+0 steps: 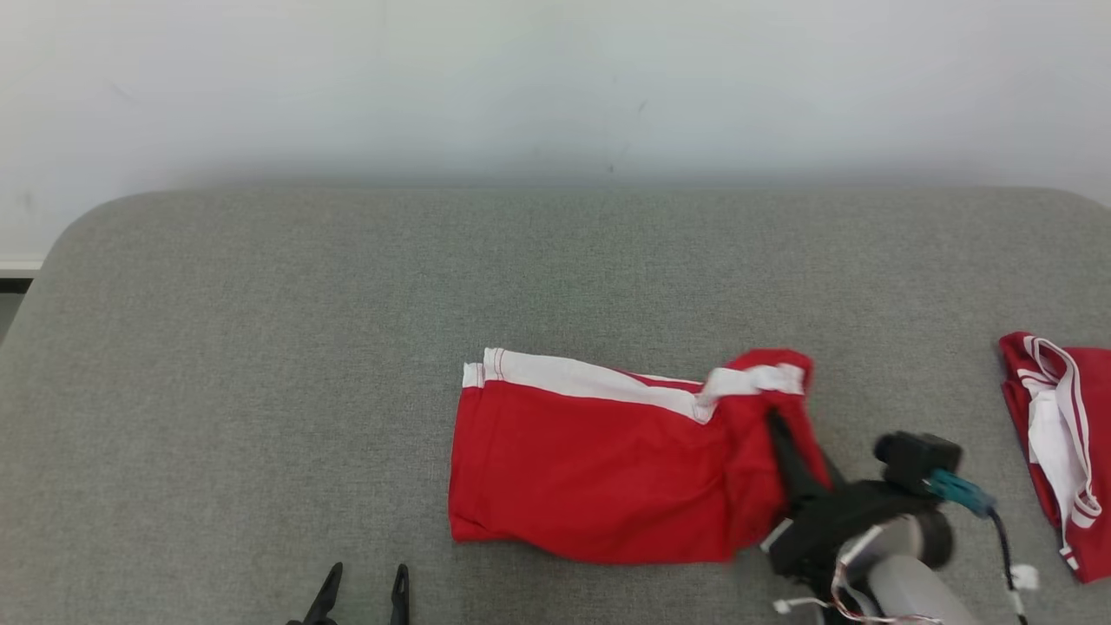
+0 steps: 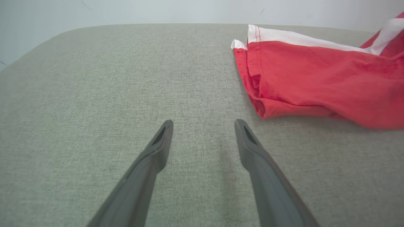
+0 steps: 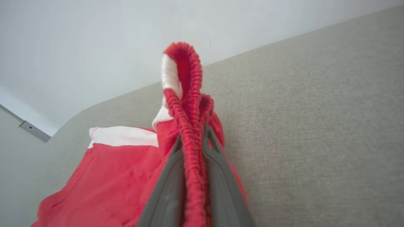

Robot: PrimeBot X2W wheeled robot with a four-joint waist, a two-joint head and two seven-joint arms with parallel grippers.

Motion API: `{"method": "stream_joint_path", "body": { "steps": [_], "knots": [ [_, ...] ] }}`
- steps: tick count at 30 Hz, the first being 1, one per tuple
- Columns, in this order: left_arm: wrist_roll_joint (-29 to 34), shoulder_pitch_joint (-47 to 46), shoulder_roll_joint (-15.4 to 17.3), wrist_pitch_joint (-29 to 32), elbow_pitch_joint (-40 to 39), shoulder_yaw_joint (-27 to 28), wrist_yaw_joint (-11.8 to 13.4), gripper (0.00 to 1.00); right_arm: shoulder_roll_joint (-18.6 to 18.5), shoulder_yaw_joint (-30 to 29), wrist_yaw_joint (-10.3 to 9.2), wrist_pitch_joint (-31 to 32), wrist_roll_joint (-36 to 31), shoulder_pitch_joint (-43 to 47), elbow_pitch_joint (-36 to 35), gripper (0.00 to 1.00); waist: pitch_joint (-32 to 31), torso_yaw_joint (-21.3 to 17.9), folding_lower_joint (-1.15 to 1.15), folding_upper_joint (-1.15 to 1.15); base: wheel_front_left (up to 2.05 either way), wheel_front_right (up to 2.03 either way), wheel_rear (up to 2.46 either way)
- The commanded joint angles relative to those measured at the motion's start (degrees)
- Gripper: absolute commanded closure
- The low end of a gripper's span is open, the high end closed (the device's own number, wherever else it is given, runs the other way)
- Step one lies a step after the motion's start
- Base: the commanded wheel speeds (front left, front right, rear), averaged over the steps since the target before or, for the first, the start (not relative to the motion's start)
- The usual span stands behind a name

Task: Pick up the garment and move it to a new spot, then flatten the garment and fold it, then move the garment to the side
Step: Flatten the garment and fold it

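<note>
Grey padded table point(image 1: 260, 347) against white wall point(image 1: 521, 87); right hand point(image 3: 194, 138) pinching red garment point(image 1: 590, 469), left hand point(image 2: 203, 123) spread

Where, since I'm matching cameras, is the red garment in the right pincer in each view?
Head view: red garment centre, low.
Left wrist view: upper right.
Right wrist view: lower left, waistband pinched in the right pincer.
Shared landmark: its white stripe.

Head camera looks forward and down; both low wrist cameras share the garment point(image 2: 315, 85).
</note>
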Motion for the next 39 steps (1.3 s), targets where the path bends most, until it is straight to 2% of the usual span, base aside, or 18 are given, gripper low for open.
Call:
{"method": "stream_joint_path", "body": {
  "steps": [1,9,13,16,17,18,19,20,26,30,35,39],
  "knots": [
    [-0.31,0.4,-0.06,-0.16,0.2,-0.35,0.17,0.0,0.63,2.26,0.0,1.09,2.2,-0.85,-1.56,1.0,-0.21,0.05,0.0,0.0,0.0,0.0,0.0],
    [-0.78,0.92,-0.06,-0.16,1.05,-2.04,0.12,0.0,1.94,12.3,0.0,6.4,10.8,-2.43,-7.65,1.0,-1.01,3.61,0.0,0.0,0.0,0.0,0.0],
    [-0.61,1.21,-0.06,-0.16,1.26,-2.65,-0.14,0.0,3.17,15.11,0.0,6.05,11.73,-3.85,-5.77,1.0,-1.48,6.63,0.0,0.0,0.0,0.0,0.0],
    [0.62,0.66,-0.03,-0.16,1.48,-2.64,-0.55,0.0,4.42,16.83,0.0,3.77,10.17,-6.3,-1.23,1.0,-1.67,9.76,0.0,0.0,0.0,0.0,0.0],
    [0.86,0.66,-0.04,-0.16,1.53,-2.63,-0.61,0.0,4.83,17.06,0.0,3.05,9.78,-7.04,0.08,0.91,-1.78,10.54,0.0,0.0,0.0,0.0,0.0],
    [0.94,0.77,-0.04,-0.16,1.52,-2.38,-0.47,0.0,5.38,17.27,0.0,2.3,9.61,-7.81,1.54,0.61,-1.88,11.08,0.0,0.0,0.0,0.0,0.0],
    [1.16,0.99,-0.04,-0.16,1.6,-2.2,-0.55,0.0,5.87,17.32,0.0,1.67,9.8,-8.5,2.94,0.46,-1.99,11.62,0.0,0.0,0.0,0.0,0.0],
    [1.35,1.25,-0.04,-0.16,1.67,-1.99,-0.66,0.0,6.3,17.51,0.0,1.11,10.07,-9.18,4.21,0.0,-2.11,12.05,0.0,0.0,0.0,0.0,0.0],
    [1.25,1.82,-0.05,-0.16,1.69,-0.44,-0.29,0.0,7.39,18.19,0.0,-2.52,7.87,-11.88,9.69,0.0,-2.64,12.65,0.0,0.0,0.0,0.0,0.0],
    [0.98,2.47,-0.05,-0.16,0.97,0.92,-0.04,0.0,7.5,16.67,0.0,-3.64,4.91,-12.32,12.09,0.0,-3.04,11.24,0.0,0.0,0.0,0.0,0.0],
    [0.66,2.27,-0.05,-0.16,-0.89,1.66,0.25,0.0,5.87,6.86,0.0,-3.61,-3.37,-8.75,6.98,0.0,-3.13,8.36,0.0,0.0,0.0,0.0,0.0],
    [0.78,1.8,-0.06,-0.16,-2.2,2.1,0.43,0.0,6.08,-1.71,0.0,-3.62,-11.41,-3.54,1.19,0.0,-3.27,5.67,0.0,0.0,0.0,0.0,0.0]
  ]
}}
